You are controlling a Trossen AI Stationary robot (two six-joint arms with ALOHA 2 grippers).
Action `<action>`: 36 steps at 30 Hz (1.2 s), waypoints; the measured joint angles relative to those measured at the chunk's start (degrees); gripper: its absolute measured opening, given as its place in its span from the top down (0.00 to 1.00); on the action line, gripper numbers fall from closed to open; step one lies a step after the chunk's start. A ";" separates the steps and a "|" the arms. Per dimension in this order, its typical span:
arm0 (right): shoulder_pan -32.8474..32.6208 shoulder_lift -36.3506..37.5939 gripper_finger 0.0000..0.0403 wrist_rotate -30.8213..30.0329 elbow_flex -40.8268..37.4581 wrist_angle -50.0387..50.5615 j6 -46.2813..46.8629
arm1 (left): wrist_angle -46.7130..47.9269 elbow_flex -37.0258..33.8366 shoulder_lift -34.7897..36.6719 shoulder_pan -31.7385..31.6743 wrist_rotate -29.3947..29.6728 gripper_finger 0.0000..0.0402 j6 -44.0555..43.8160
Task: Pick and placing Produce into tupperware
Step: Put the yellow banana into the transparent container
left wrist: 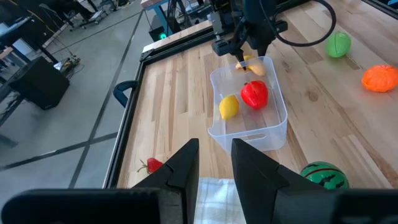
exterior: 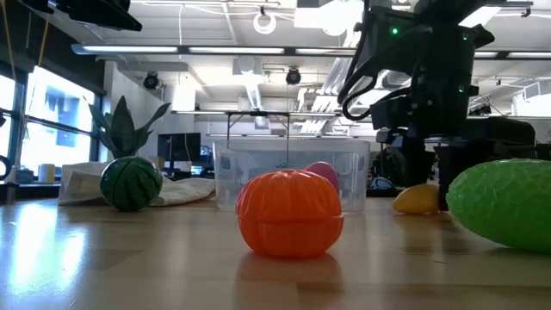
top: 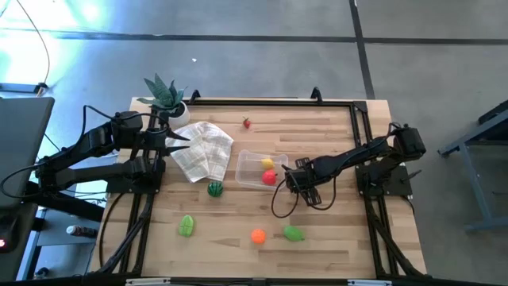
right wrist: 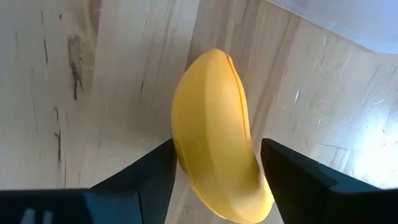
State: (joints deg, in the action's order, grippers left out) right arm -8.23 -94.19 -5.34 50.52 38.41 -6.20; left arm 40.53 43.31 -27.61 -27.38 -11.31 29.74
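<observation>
Your high view looks straight down over the whole table (top: 333, 238); your low view faces level across it. Both wrist views (the right very close) share the tupperware (left wrist: 273, 127).

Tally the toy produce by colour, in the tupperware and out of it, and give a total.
Red: 2, tomato in the tupperware, strawberry on the table
Yellow: 2, lemon in the tupperware, banana between the right gripper fingers
Green: 3, watermelon, two others
Orange: 1
Total: 8
</observation>
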 joint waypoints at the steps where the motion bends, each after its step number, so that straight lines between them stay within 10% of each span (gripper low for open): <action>1: 0.00 0.00 0.46 0.00 0.00 0.00 0.23 | 0.00 0.02 0.02 0.02 0.00 0.79 0.00; 36: -0.42 7.23 0.55 2.30 3.45 6.91 10.30 | 0.00 0.01 0.01 0.01 0.00 0.79 0.01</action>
State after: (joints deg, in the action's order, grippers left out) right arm -8.65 -86.97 -3.05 53.98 45.33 4.10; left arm 40.53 43.33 -27.61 -27.36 -11.31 29.74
